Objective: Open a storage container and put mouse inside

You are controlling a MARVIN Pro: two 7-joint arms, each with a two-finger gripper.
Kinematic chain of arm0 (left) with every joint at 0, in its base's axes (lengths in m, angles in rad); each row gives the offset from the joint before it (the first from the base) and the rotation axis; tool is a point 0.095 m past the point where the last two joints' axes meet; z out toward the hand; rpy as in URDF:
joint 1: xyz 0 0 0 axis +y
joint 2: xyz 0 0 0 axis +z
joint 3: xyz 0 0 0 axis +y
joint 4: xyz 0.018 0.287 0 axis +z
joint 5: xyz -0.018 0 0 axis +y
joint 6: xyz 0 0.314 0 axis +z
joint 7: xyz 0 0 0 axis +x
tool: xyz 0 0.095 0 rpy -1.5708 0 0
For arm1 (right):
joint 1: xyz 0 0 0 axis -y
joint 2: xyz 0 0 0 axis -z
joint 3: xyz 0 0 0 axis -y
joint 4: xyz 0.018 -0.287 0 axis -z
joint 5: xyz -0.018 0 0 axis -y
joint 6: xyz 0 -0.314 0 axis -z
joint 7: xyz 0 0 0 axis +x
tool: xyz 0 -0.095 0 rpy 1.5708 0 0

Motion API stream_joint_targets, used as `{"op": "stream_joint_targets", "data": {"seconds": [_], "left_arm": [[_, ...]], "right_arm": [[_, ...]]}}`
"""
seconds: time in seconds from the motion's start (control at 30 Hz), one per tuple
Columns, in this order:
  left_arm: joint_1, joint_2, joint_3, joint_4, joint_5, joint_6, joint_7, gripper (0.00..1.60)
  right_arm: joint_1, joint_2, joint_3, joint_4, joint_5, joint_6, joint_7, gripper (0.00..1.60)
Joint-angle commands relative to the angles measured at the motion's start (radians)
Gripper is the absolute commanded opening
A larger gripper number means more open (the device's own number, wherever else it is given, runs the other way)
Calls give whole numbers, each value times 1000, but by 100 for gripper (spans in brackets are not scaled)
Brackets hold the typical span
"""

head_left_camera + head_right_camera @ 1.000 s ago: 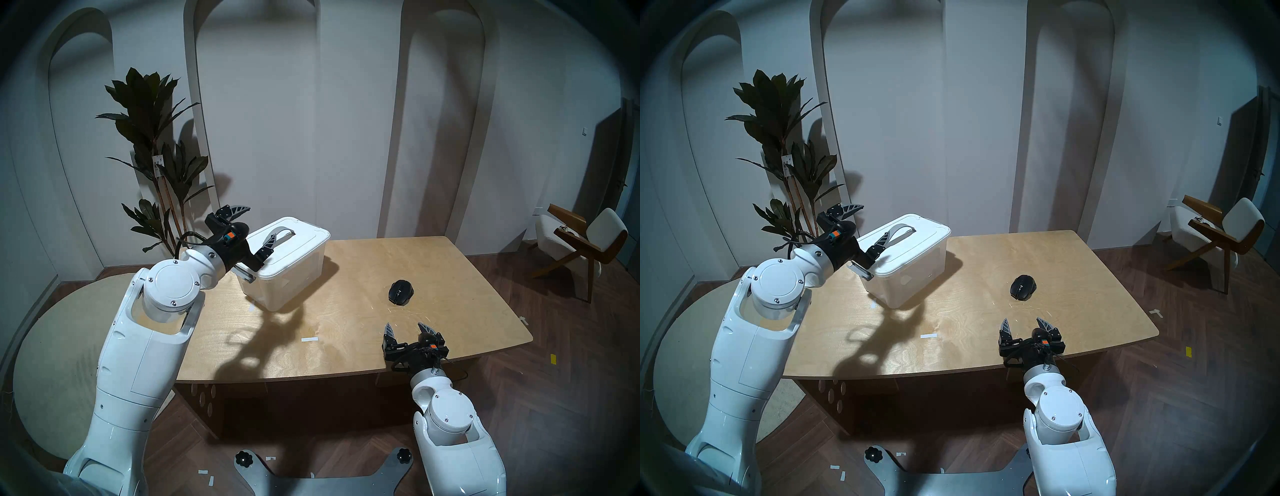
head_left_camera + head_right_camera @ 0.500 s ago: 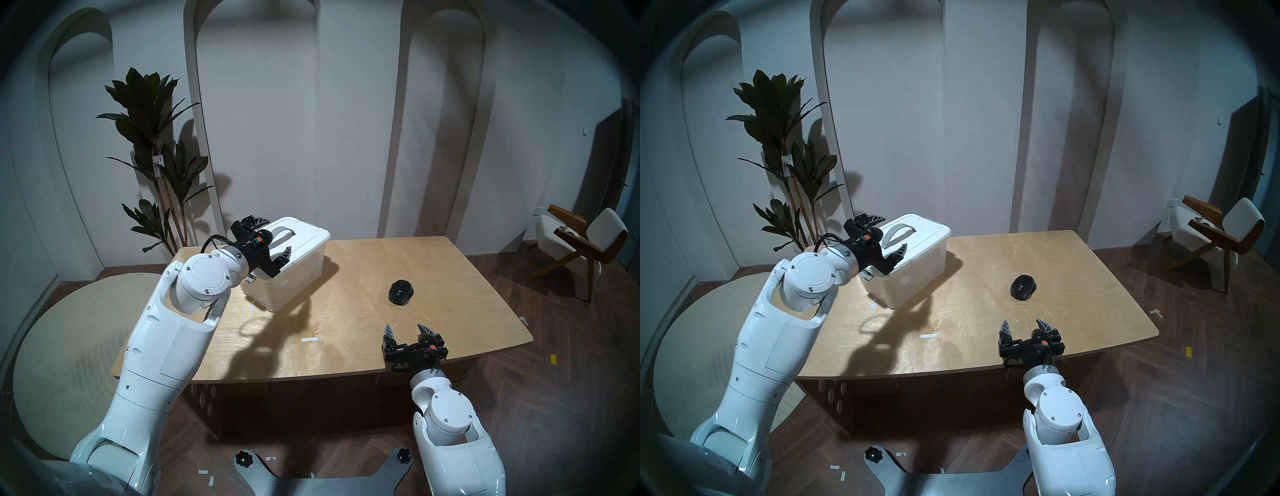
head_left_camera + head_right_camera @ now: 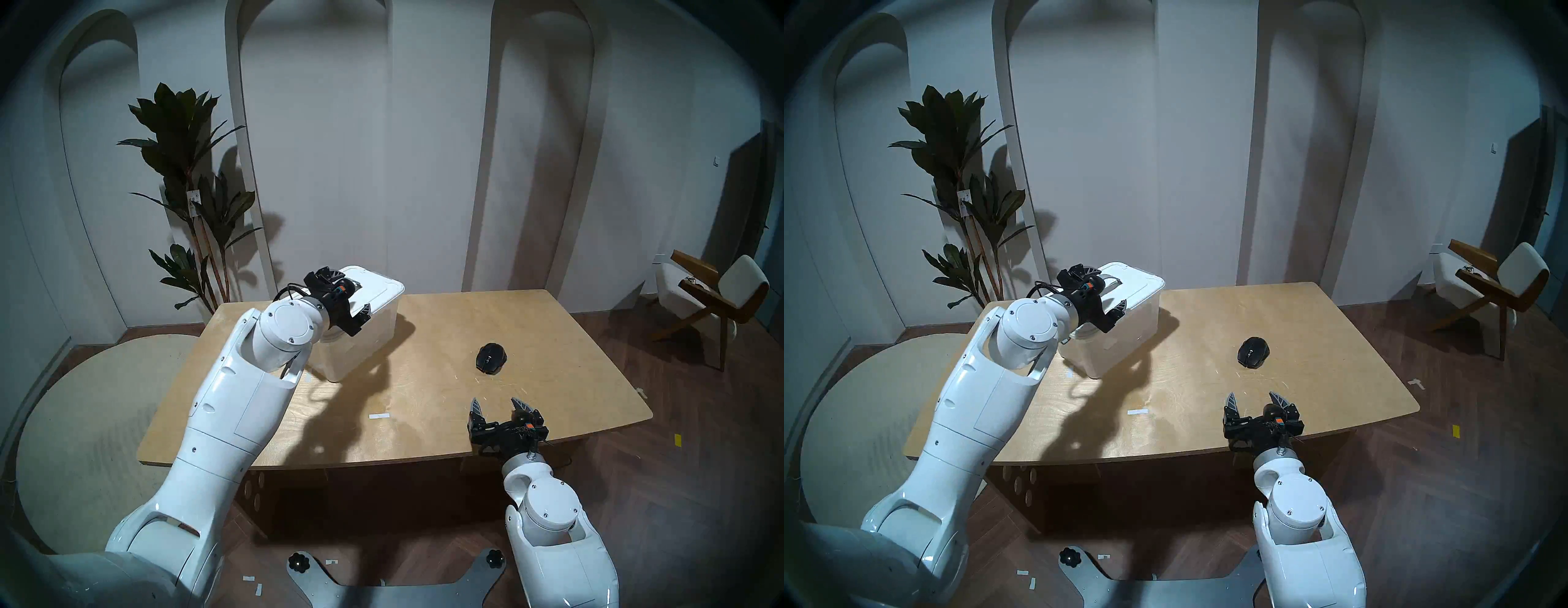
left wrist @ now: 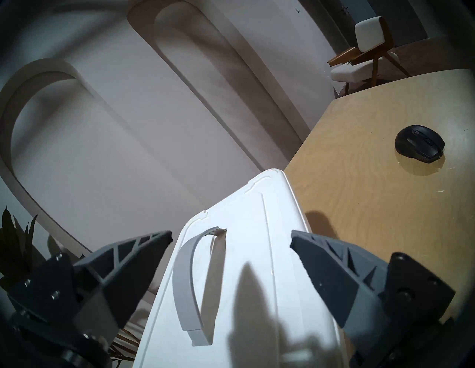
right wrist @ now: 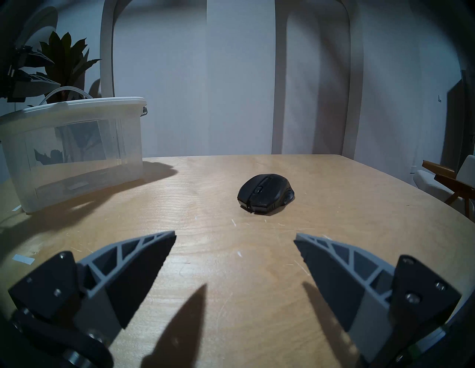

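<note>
Closest to the robot, the right gripper [image 5: 235,240] waits low over the wooden table [image 3: 424,424] with its two fingers spread wide and nothing between them. A little farther out, the black computer mouse [image 5: 265,193] sits alone on the table, well apart from the box.

Farther back on the left is the storage container [image 3: 360,335], a clear box with a white lid [image 4: 257,257] that is not off yet. The left gripper [image 4: 230,237] hangs just over the lid, wide open and empty, with one finger on each side of the grey arched handle [image 4: 184,277].

The step in hand looks like taking hold of that handle. To do it well, the left gripper should come down until the handle's bar sits right between the fingers, then squeeze on the middle of the bar. Whether the side latches are undone cannot be told. If they are shut, a pull would likely lift the whole box, so the lift should start slow and straight up.
</note>
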Motion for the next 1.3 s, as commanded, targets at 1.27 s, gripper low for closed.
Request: {"op": "stream_joint_targets", "data": {"seconds": [1.27], "left_arm": [[-423,-219,-83,539,116,173,145,160]], "right_arm": [[14,0,-1,-19,0,-8,0,160]]}}
